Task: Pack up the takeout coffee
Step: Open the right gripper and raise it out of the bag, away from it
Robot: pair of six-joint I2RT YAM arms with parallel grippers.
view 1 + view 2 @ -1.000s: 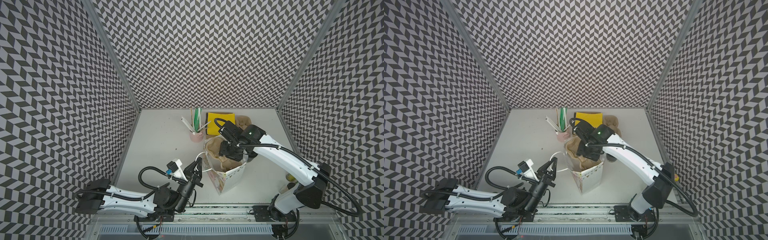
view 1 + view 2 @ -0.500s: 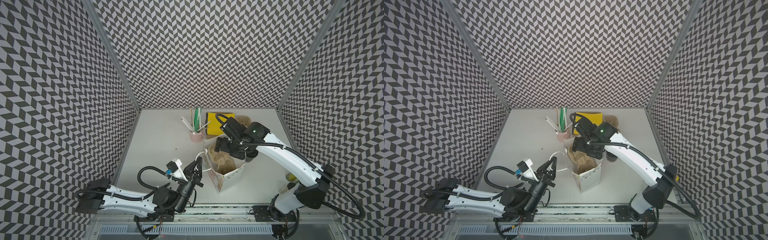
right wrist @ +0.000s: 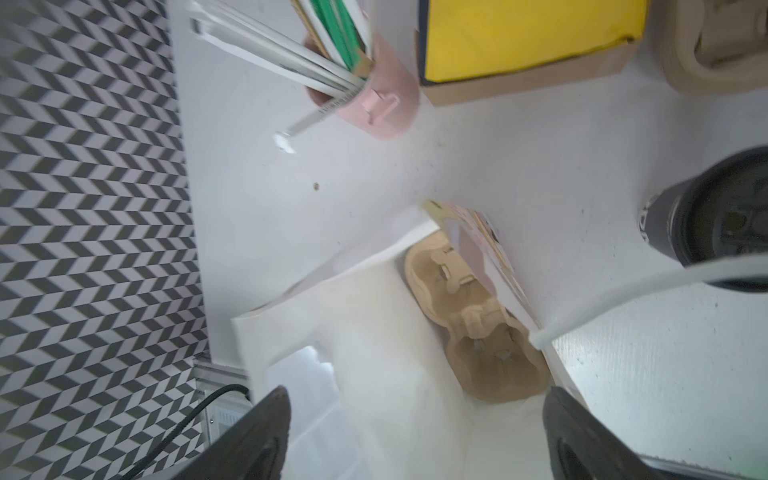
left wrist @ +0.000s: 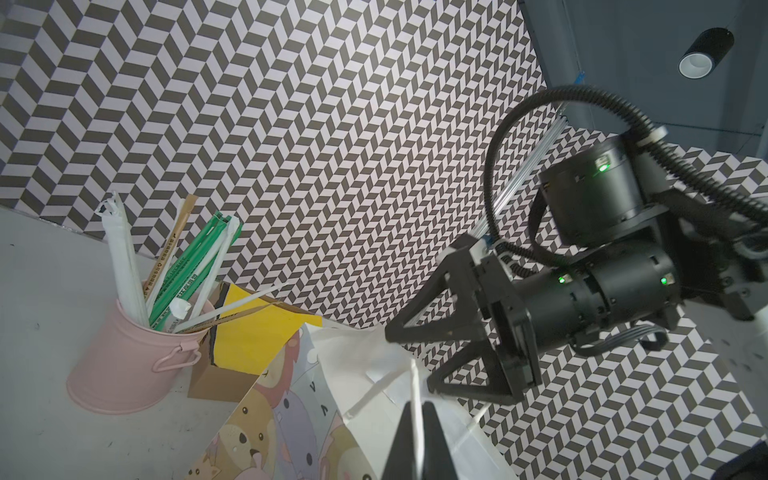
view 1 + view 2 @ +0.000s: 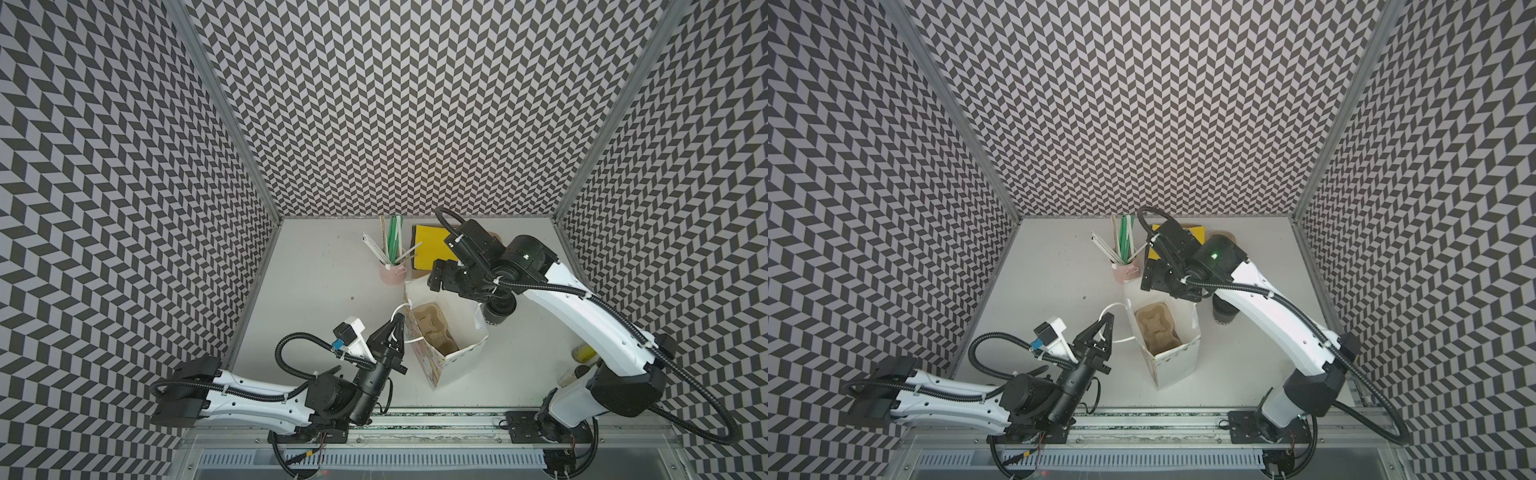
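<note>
The left pincer (image 5: pixel 399 320) is clenched on the paper bag's white handle (image 4: pixel 414 386), holding the paper bag (image 5: pixel 457 368) open; a slip would likely let its mouth sag shut. The right pincer (image 4: pixel 410 357) hovers released and empty over the far rim. Just beyond it the takeout coffee (image 5: pixel 500 318) stands on the surface (image 5: pixel 332 291), outside the bag, where a careless sideways reach could topple it.
</note>
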